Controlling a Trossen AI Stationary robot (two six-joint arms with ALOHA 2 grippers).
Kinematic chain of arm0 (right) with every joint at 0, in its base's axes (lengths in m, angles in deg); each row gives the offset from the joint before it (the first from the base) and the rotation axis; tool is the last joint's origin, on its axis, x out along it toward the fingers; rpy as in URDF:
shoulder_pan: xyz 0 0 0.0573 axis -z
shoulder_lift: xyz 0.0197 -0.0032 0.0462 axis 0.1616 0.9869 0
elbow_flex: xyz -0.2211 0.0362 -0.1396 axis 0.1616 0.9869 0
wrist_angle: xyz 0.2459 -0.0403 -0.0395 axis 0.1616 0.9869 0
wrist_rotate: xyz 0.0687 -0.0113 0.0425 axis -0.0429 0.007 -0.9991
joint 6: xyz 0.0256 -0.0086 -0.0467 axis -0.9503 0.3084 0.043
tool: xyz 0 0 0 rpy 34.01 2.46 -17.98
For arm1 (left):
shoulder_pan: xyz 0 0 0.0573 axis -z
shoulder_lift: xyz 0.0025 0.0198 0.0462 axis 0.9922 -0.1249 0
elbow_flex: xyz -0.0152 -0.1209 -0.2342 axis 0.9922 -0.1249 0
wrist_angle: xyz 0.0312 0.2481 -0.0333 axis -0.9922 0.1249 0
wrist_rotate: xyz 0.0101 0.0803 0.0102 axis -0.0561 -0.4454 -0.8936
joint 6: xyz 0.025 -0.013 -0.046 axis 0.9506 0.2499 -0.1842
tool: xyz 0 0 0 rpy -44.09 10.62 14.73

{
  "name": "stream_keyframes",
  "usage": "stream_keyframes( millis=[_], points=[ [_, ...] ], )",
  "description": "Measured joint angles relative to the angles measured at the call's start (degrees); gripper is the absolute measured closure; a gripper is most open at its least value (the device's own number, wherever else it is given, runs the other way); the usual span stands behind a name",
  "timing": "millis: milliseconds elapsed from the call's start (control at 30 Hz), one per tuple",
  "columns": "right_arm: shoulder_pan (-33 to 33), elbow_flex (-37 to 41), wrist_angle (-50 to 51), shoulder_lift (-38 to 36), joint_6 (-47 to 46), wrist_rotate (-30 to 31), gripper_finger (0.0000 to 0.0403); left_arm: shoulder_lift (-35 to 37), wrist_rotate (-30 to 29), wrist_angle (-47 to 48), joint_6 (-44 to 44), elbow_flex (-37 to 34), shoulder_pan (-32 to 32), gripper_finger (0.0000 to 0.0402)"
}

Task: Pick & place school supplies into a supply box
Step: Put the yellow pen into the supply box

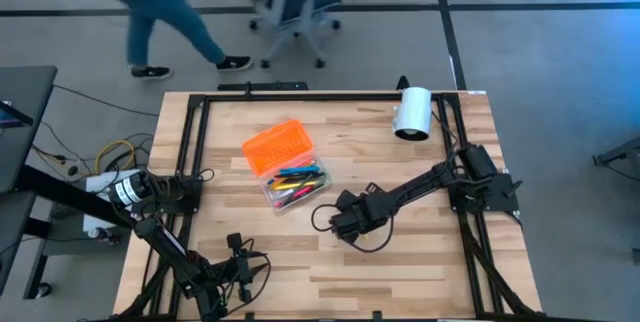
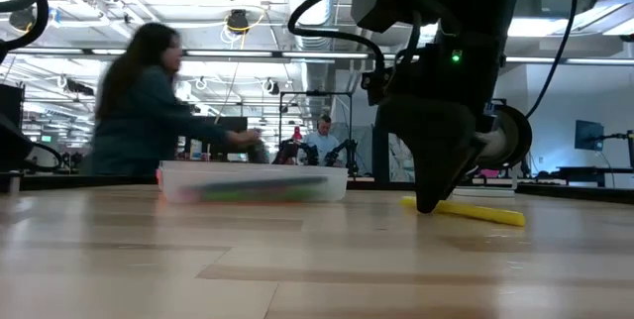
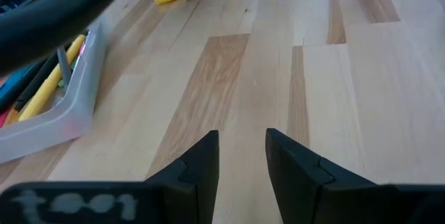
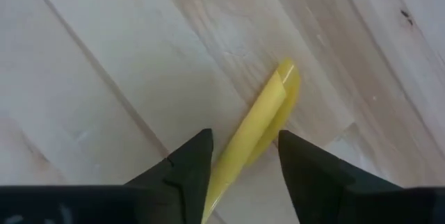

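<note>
The right pincer (image 4: pixel 240 175) is down at the counter (image 1: pixel 400 272) a little right of the middle, its two dark fingers (image 4: pixel 184 172) standing apart on either side of a yellow pen (image 4: pixel 261 123). The pen lies flat on the wood and runs between the fingers; from the wrist view there looks to be a sliver of space on each side, so I cannot say the fingers are pressing on it. In the low view the fingertips reach the counter surface right at the pen (image 2: pixel 466 210), which sticks out to one side of them.

To the left and a bit farther back sits the supply box (image 1: pixel 297 187), its clear base already holding a bundle of pens and pencils (image 1: pixel 298 179) in yellow, blue, red and green. The orange ribbed lid (image 1: pixel 277 146) lies open, joined to the far left side of the base. The box is well apart from the right pincer.

The left pincer (image 3: pixel 242 147) waits near the front left edge of the counter, fingers narrowly parted with nothing between them, pointing across the bare wood past the near side of the box.

A white cylinder (image 1: pixel 412 114) lies at the far right of the counter. Beyond the far edge a person (image 1: pixel 150 12) walks past, and an office chair (image 1: pixel 295 2) stands nearby.
</note>
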Motion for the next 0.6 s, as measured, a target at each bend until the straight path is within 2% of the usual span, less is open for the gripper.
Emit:
stream_keyframes(
  millis=[367,600],
  points=[
    [-0.85,0.08,-1.71,0.22,3.03,-0.46,0.0338,0.00,-0.30,-0.02,0.02,0.00,0.00,0.0292],
    [-0.91,0.16,-2.26,0.24,4.73,-0.46,0.0368,0.00,-0.30,-0.02,0.02,0.00,-0.02,0.0292]
  ],
)
